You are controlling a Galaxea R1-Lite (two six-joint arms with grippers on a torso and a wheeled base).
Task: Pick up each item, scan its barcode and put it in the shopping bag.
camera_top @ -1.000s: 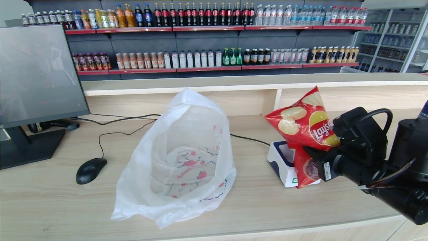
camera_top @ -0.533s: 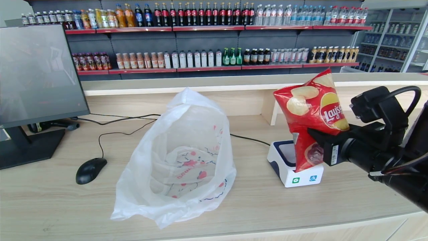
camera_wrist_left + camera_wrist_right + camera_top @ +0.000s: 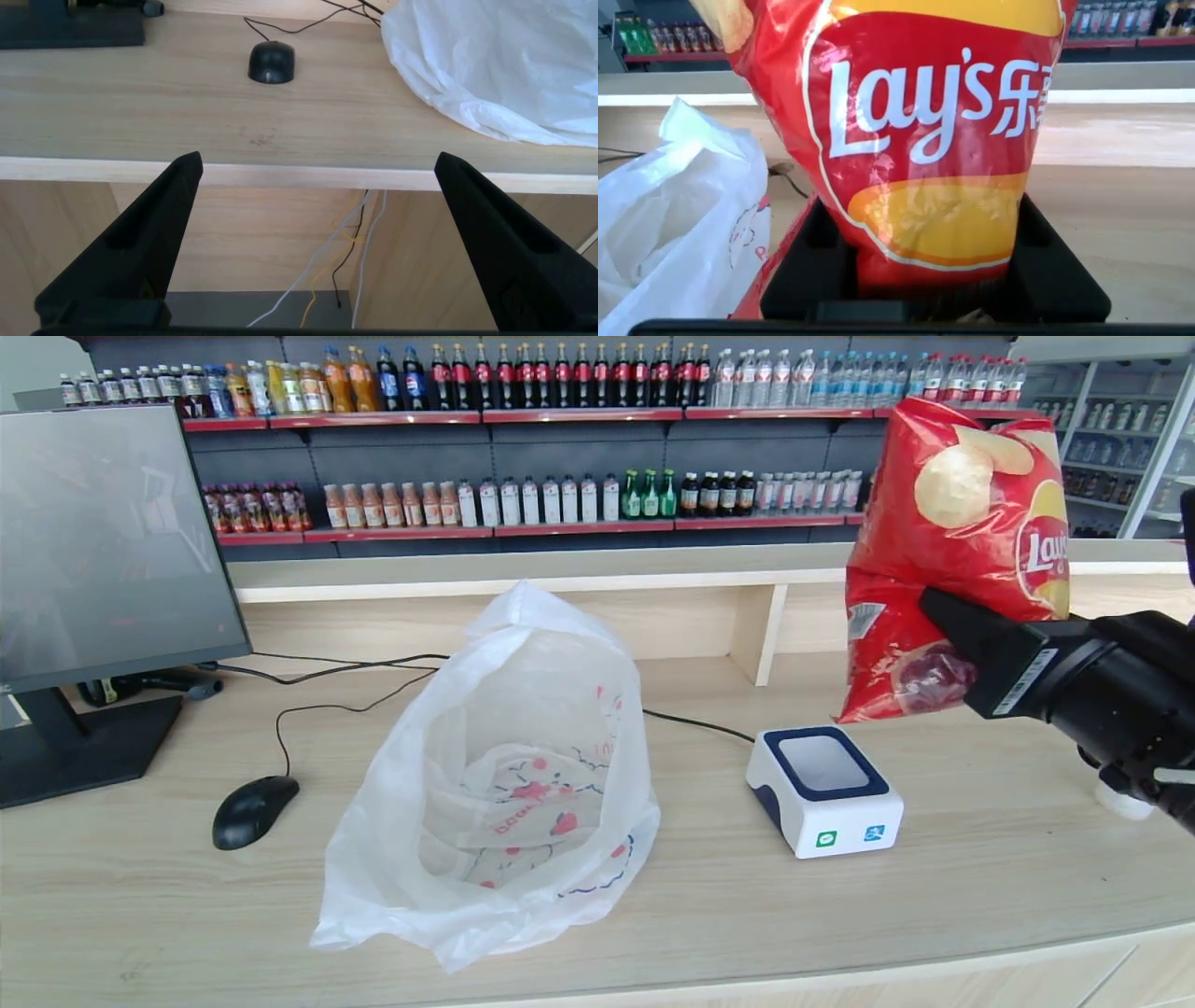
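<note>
Chip bag: a red, glossy foil chip bag (image 3: 943, 551) printed with yellow crisps, held upright in the air on the right, above the light wooden counter (image 3: 980, 859) and clear of everything on it.
Step in hand: it looks to me like the stretch between scanning and bagging, since the chip bag hangs above and beyond the scanner rather than over its window.
Next move: I'd say a carry leftward across the scanner to the shopping bag's mouth, then a release low enough that the chip bag drops in without folding the thin plastic shut.
Shopping bag: a white, thin plastic shopping bag (image 3: 504, 784) with red and blue print, slumped mid-counter with its mouth gaping towards us.
Chip bag's look: puffed and crinkled, and pinched in low down where it is gripped.
Scanner: a small white box scanner with a dark-rimmed window (image 3: 823, 789), just right of the shopping bag.
Right tool: the black right tool (image 3: 938, 625) is clamped on the chip bag's lower part.
Left tool: the black left tool (image 3: 318, 163) is spread wide and holds nothing, below the counter's front edge.
</note>
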